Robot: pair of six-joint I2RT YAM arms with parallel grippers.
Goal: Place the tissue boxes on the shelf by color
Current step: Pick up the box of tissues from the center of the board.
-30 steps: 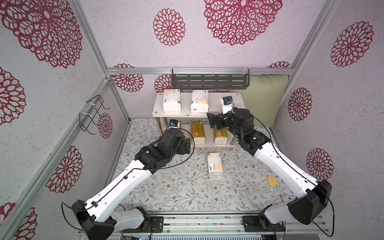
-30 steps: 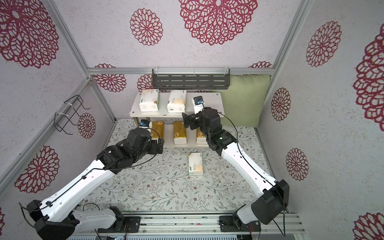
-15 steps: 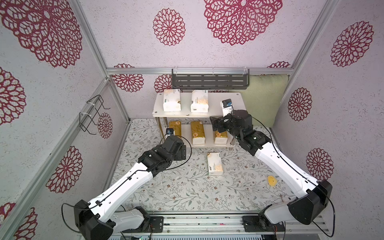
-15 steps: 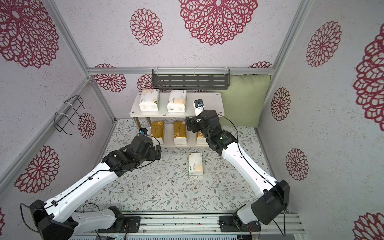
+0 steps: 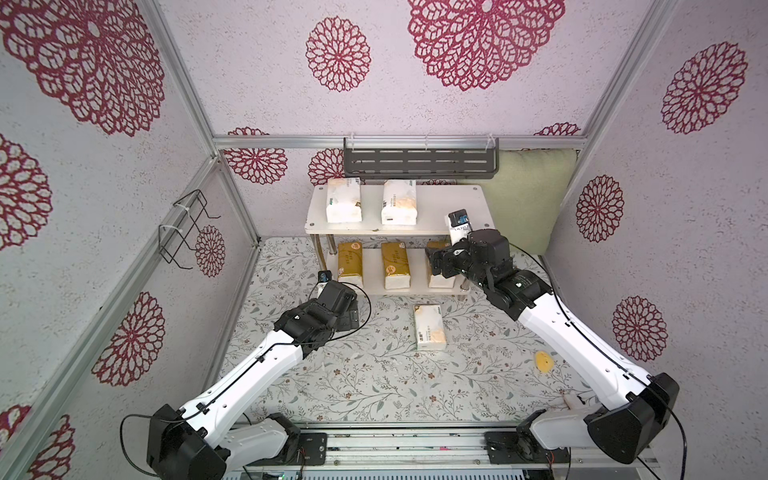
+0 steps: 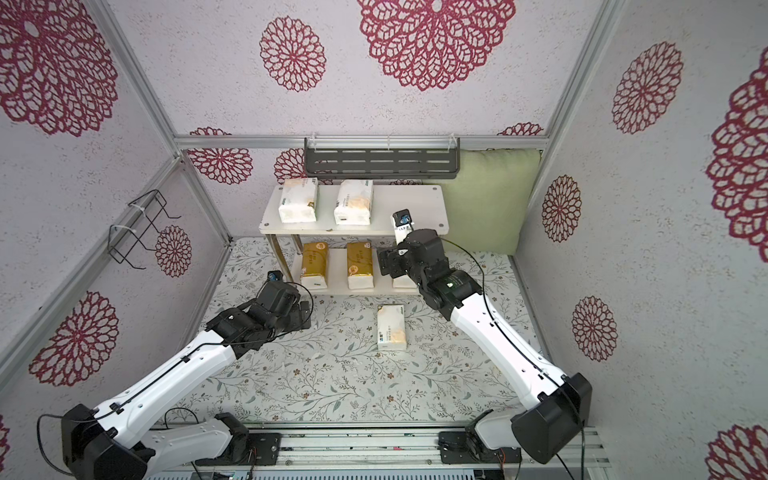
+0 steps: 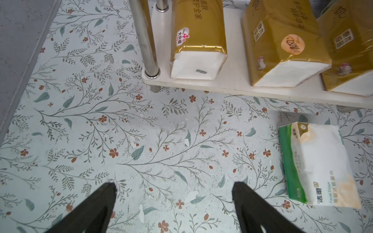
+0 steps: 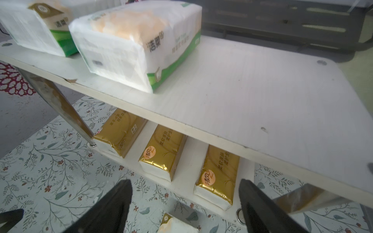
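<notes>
A white shelf (image 5: pixel 457 208) with 2 boards on chrome legs stands at the far side of a floral mat (image 5: pixel 374 382). On the top board, toward its left end, 2 white packs lie side by side: the left white box (image 5: pixel 343 200) and the right white box (image 5: pixel 399 203). On the lower board 3 gold packs lie in a row: the left gold box (image 5: pixel 350 265), the middle gold box (image 5: pixel 395 266) and the right gold box (image 8: pixel 219 171).

A loose white box (image 5: pixel 430 326) lies flat on the mat, just in front of the shelf and toward its right end. The left gripper (image 7: pixel 173 185) hovers over bare mat to the left of that box, with its jaws spread wide and nothing between them. The right gripper (image 8: pixel 185 182) hangs at the near right of the shelf, in front of the right gold box, with its jaws wide apart and empty.
</notes>
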